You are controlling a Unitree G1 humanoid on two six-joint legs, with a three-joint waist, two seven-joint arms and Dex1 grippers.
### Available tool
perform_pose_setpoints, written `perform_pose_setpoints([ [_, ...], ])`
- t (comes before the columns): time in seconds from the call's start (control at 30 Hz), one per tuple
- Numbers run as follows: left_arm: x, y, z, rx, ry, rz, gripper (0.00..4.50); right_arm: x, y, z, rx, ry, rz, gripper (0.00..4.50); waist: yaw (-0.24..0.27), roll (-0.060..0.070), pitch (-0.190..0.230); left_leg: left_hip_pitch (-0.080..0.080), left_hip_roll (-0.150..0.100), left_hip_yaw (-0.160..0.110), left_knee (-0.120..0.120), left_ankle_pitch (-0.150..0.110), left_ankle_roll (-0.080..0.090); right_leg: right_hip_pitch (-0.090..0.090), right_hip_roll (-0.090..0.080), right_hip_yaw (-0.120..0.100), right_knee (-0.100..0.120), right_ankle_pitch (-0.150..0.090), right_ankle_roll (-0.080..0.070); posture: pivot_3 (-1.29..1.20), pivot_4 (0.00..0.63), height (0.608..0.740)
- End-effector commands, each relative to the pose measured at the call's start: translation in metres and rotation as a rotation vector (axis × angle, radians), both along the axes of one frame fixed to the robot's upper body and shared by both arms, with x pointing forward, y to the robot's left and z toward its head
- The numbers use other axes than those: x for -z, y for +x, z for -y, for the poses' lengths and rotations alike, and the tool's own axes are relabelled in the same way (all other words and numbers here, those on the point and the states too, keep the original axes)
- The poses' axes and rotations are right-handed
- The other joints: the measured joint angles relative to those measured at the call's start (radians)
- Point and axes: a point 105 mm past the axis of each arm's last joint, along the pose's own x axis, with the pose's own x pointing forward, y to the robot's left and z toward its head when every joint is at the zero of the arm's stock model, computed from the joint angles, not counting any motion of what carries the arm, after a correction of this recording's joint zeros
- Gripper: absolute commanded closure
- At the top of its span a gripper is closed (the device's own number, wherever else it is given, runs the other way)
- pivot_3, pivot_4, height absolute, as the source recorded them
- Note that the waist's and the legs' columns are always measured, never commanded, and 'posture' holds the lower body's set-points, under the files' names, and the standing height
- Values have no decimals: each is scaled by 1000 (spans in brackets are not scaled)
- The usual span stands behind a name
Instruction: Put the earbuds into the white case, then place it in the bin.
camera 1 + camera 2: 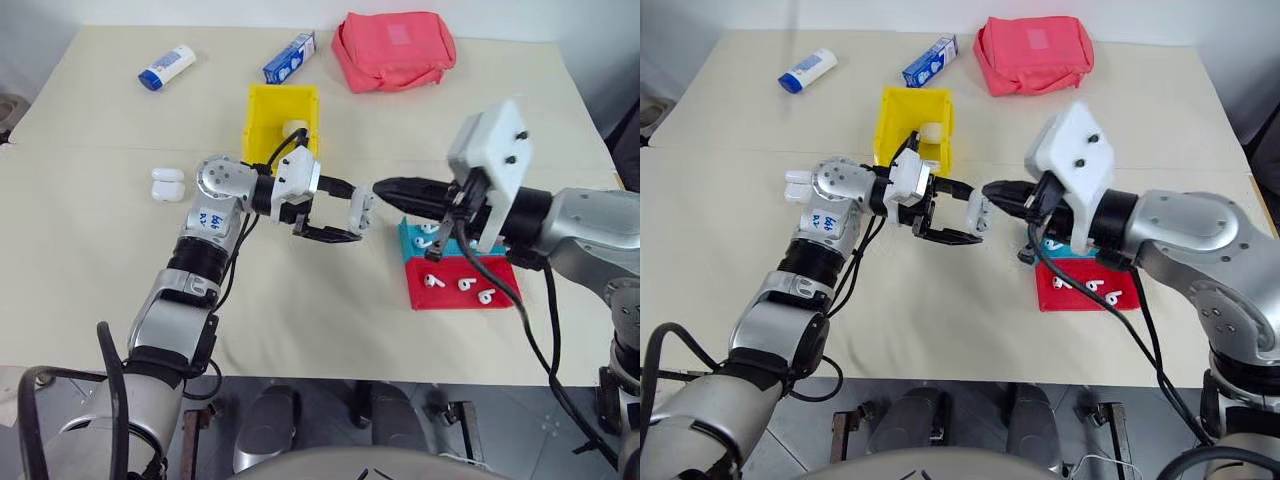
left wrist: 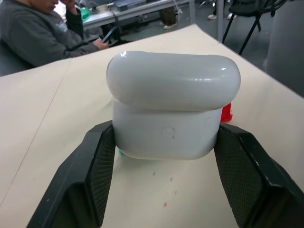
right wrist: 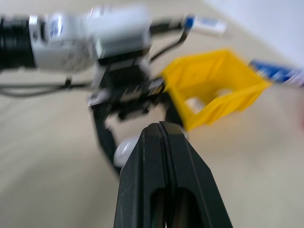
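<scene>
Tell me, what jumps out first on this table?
Mid-table, the left gripper clamps a white case, lid open, while the shut right gripper points at it. Behind them sits a yellow bin; a red tray with loose earbuds lies under the right arm, and a pink pouch at the far edge.

Cluttered beige table [image 1: 120, 300], yellow bin [image 1: 262, 110]

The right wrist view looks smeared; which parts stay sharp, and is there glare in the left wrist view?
Right wrist view: right gripper fairly sharp; left gripper and bin motion-blurred. Left wrist view: sharp, with soft highlights on the white case lid.
</scene>
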Motion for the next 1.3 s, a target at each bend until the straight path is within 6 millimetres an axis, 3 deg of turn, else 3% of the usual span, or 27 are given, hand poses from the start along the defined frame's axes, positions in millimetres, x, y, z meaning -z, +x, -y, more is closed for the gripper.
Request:
perform_pose_setpoints([
  [0.03, -4, 3, 7, -6, 20, 33, 1737, 2, 5, -14, -27, -68, -11, 4482, 1, -1, -1, -1, -1, 1, 0, 1, 1, -2, -1, 1, 1, 1, 0, 0, 150, 740],
  [0.4, -4, 7, 10, -14, 45, 45, 1737, 6, 19, -31, -38, -103, -6, 4482, -2, -3, -2, -2, -2, 11, 0, 1, 1, -5, 0, 0, 4, 1, 0, 0, 150, 740],
  [0.73, -20, 13, -3, -79, -49, 41, 1737, 23, 17, 21, 129, -157, -58, 4482, 0, -5, -2, -2, 0, 14, 0, 1, 1, -6, -1, 0, 5, 1, 0, 0, 150, 740],
  [0.87, -23, 13, -9, -93, -78, 35, 1737, 11, 18, 45, 210, -42, 4, 4482, 2, -5, -2, -2, 0, 14, 0, 1, 1, -5, -1, 0, 4, 1, 0, 0, 150, 740],
  [1.03, -27, 17, -15, -135, -102, 27, 1737, 24, 0, 65, 145, -4, -13, 4482, 6, -6, -3, -2, -1, 14, 0, 1, 1, -5, -1, -1, 4, 1, 0, 0, 150, 740],
  [1.17, -32, 25, -23, -201, -147, -4, 1737, 39, -12, 82, 89, 99, -110, 3573, 4, -6, -3, 0, 0, 16, 0, 1, 1, -4, 0, 0, 5, 1, 1, 0, 150, 740],
  [1.3, -40, 36, -35, -292, -214, -22, 1737, 33, -17, 82, -16, 242, -127, 2284, 2, -6, -3, 0, 0, 15, 0, 1, 1, -4, 0, 1, 5, 1, 1, 0, 150, 740],
])
